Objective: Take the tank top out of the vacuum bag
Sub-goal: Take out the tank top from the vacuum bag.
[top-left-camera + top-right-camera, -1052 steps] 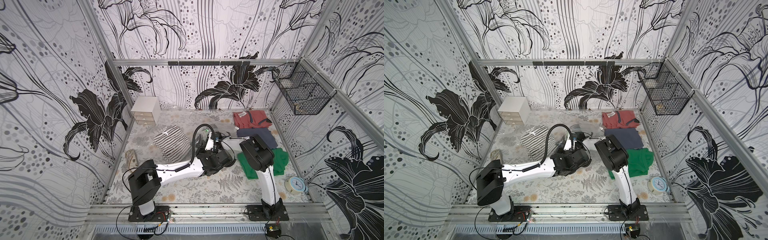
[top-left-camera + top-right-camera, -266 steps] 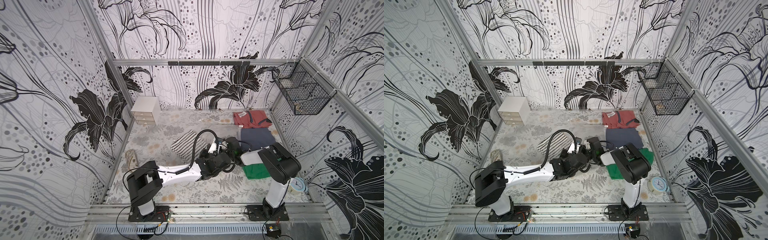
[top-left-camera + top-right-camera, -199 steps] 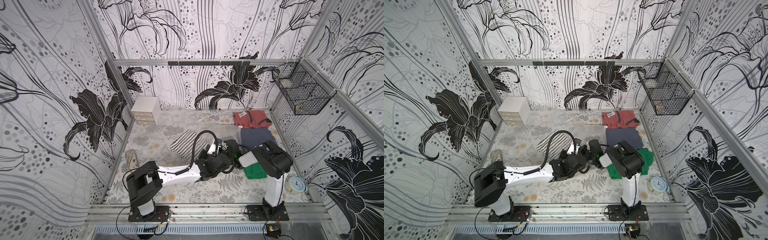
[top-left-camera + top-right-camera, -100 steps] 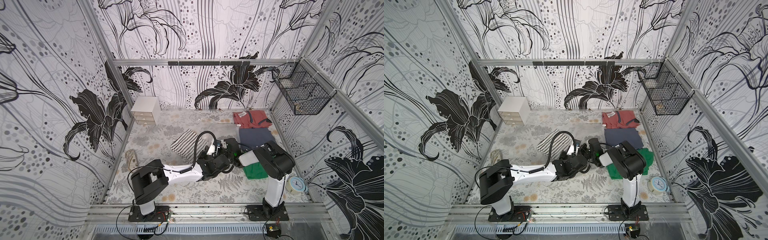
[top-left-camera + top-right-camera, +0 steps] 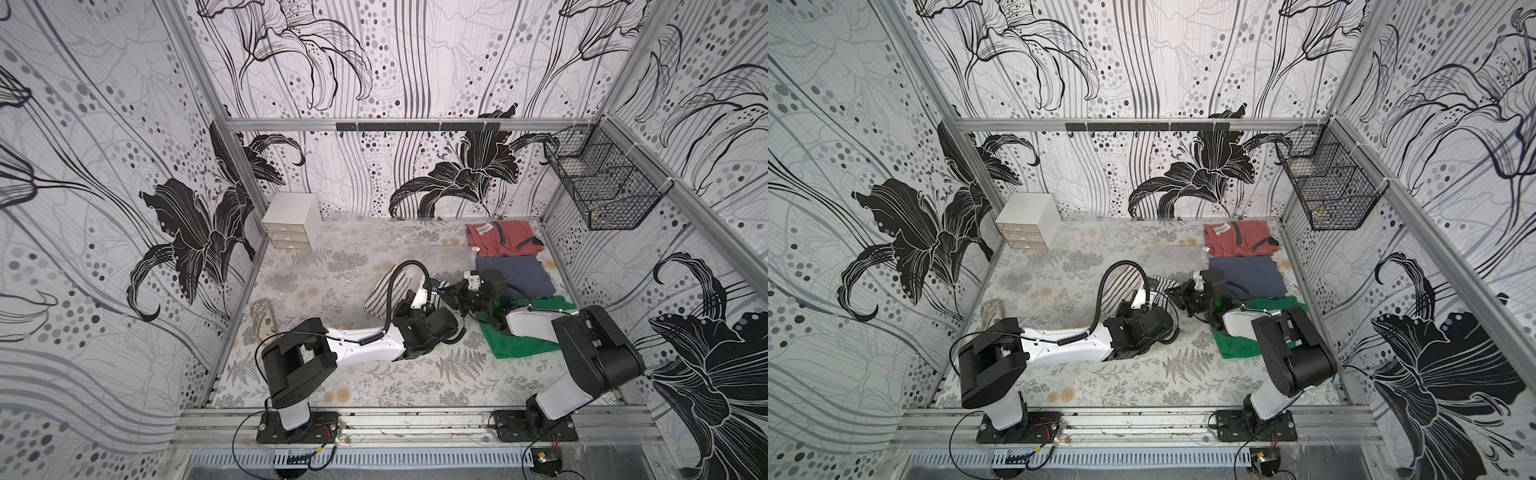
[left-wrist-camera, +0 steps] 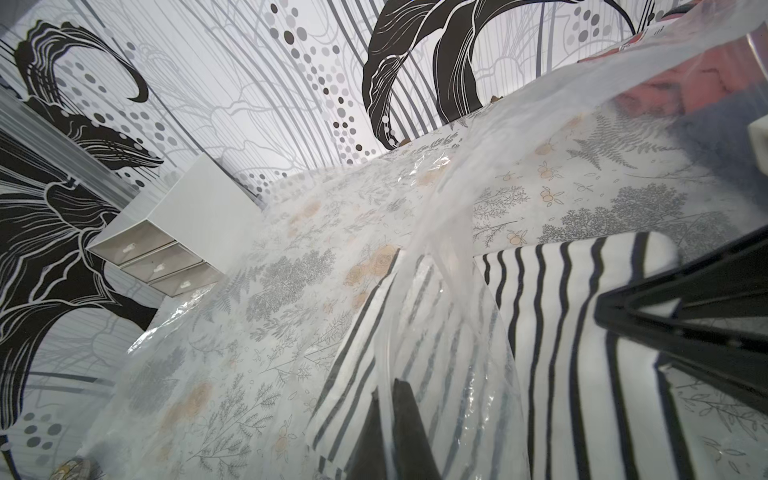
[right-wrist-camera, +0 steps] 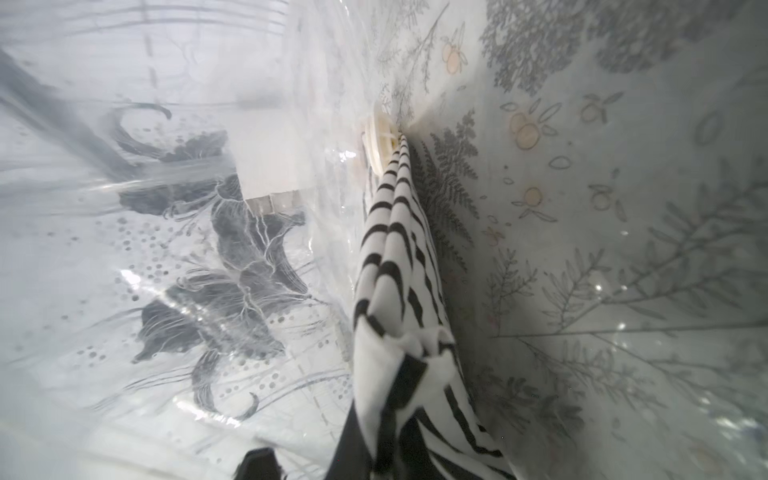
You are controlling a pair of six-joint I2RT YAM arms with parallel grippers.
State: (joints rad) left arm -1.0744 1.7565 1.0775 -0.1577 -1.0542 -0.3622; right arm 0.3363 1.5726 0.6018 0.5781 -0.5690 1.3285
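Note:
The black-and-white striped tank top [image 5: 380,293] [image 5: 1163,283] lies mid-table inside the clear vacuum bag [image 5: 399,240], whose plastic barely shows from above. My left gripper [image 5: 430,289] [image 6: 392,388] is shut on the bag's edge strip at its mouth, over the stripes. From the opposite side my right gripper [image 5: 449,296] [image 7: 374,436] reaches into the mouth and is shut on a bunched fold of the tank top [image 7: 395,257]. The bag's round white valve disc [image 7: 376,137] sits past the far end of the tank top. Crinkled bag film [image 6: 449,208] stands lifted over the garment.
A white drawer box [image 5: 293,226] stands at the back left. A red shirt [image 5: 503,243], a navy one [image 5: 515,280] and a green one [image 5: 523,336] lie along the right wall under my right arm. A wire basket [image 5: 602,191] hangs above them. A small patterned item [image 5: 262,318] lies at the left.
The tank top has shifted right from where it lay seconds ago. My right arm swung its elbow out, and in the last second its jaws closed on the striped cloth. The left grip is unchanged.

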